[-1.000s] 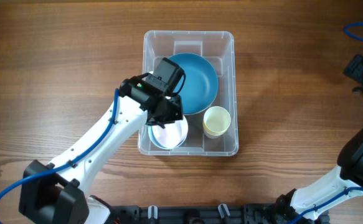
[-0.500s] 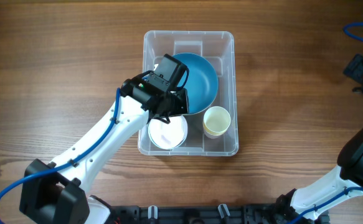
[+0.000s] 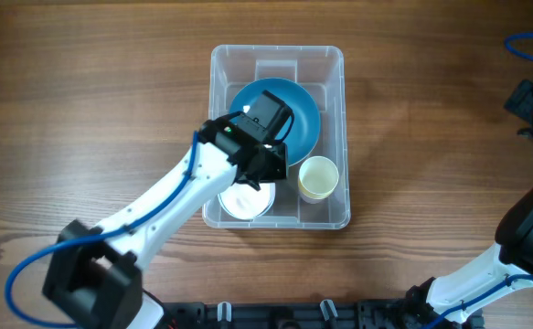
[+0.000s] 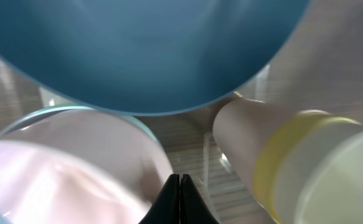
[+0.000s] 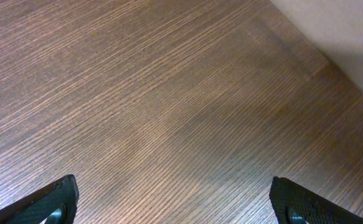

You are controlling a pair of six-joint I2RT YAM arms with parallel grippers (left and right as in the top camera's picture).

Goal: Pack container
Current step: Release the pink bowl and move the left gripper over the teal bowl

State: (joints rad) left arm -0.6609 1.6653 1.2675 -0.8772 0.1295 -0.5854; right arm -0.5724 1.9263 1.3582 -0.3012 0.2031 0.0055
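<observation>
Table: brown wood grain, wide bare stretches on every side of the bin. A pale surface cuts across the top right corner of the right wrist view.

Container: clear bin at table centre, long side running away from the arm bases. Rounded corners, open top. A moulded rectangle shows on the base at the far end; any print on it is too small to read.

Left arm: white, reaching in over the bin's near left corner.

Blue bowl: fills the far half and sits closer to the left wall. A strip of bare base lies beyond it and a gap runs along the right wall.

White bowl: near left corner, partly under the wrist, its rim close to the blue bowl.

Cup: cream with a yellow band, upright in the near right corner, just beside both bowls.

Left gripper: fingertips pressed together with nothing between them, held above the narrow space between white bowl and cup.

Right gripper: fingers spread wide, empty, over bare wood well away from the bin.
</observation>
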